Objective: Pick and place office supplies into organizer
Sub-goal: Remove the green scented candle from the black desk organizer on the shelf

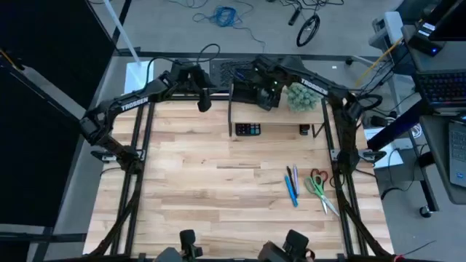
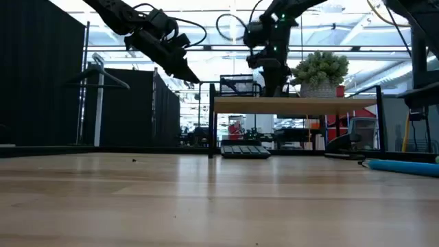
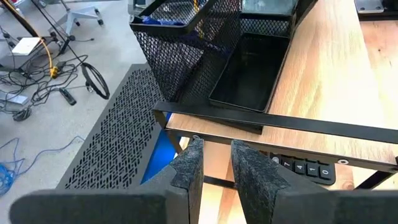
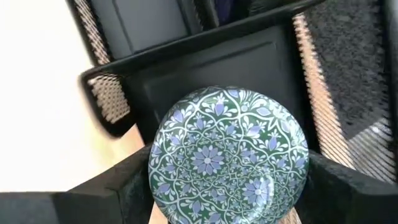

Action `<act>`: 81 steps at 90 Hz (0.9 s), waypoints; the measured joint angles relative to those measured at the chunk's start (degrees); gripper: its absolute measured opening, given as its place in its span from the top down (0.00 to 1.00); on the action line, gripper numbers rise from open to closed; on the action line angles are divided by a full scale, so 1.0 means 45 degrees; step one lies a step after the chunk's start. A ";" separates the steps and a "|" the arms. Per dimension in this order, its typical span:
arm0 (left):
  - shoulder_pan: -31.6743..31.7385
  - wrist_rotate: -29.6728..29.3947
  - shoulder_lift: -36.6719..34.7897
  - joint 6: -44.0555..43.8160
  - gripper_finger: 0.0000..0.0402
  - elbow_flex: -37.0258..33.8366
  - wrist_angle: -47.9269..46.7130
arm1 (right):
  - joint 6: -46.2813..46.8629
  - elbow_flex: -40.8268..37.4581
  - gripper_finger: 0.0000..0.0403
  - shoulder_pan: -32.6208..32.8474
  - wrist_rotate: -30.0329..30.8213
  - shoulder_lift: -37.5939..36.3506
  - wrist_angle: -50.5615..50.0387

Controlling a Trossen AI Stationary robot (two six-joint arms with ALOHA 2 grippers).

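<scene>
My right gripper (image 1: 266, 98) hangs over the black mesh organizer (image 1: 245, 92), which stands on the wooden shelf riser (image 1: 280, 120) at the far side. It is shut on a round disc (image 4: 227, 155) with a blue-green flower pattern, above one of the organizer's compartments (image 4: 199, 62). My left gripper (image 3: 217, 171) hovers in the air at the riser's left end, slightly open with nothing between its fingers. Blue and dark pens (image 1: 292, 185) and scissors (image 1: 319, 191) with red and green handles lie flat on the table at the right. My right gripper pinches the disc by two opposite points of its rim (image 4: 154, 163) between its two fingers (image 4: 118, 186). The disc's patterned face is turned toward the wrist camera. It is lifted clear above the organizer's compartment.
A fuzzy green plant ball (image 1: 300, 97) stands on the riser to the right of my right gripper. A black calculator (image 1: 247, 129) lies under the riser's near edge. The wide wooden tabletop (image 1: 204, 189) stretches toward the near edge.
</scene>
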 joint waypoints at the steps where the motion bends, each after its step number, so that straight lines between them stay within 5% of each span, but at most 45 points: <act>1: 0.0001 0.0000 0.0000 0.0000 0.82 0.0000 0.0001 | 0.0000 0.0000 0.32 0.0008 0.0023 -0.0061 0.0000; 28: -0.0004 0.0000 0.0000 0.0000 0.82 0.0000 0.0001 | 0.0551 0.0005 0.32 0.0474 0.0211 -0.1490 0.0251; 40: 0.0001 -0.0005 0.0000 0.0005 0.82 0.0000 -0.0004 | 0.1313 0.0010 0.32 0.1102 -0.0985 -0.2241 -0.0404; 81: 0.0000 -0.0005 0.0000 0.0010 0.82 0.0000 -0.0004 | 0.6047 -0.1484 0.32 0.6131 -0.0928 -0.2760 -0.2180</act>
